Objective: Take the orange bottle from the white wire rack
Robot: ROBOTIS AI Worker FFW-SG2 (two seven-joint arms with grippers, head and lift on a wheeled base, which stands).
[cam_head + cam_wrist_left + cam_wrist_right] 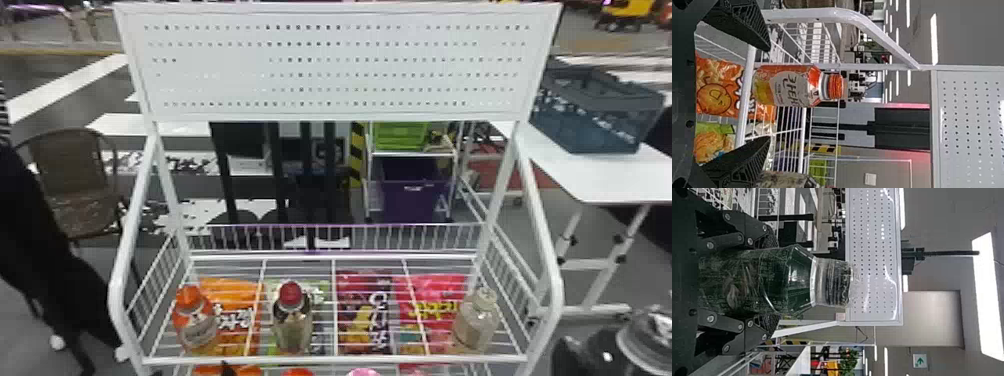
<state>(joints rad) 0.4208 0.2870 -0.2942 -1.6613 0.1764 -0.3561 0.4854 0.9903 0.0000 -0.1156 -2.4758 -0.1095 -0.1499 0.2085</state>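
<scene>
Orange bottle (195,327) seen standing on white wire rack (330,359), lower left of head view. Left end effector (192,371) held near it at bottom edge, fingers spread apart. Dark green bottle (746,280) clamped in right end effector (575,355), lower right corner of head view.

On the rack (330,359), we see a first bottle (197,327) lower left, a second bottle (292,327) lower centre, a third bottle (476,322) lower right, bags (237,290) beneath.
</scene>
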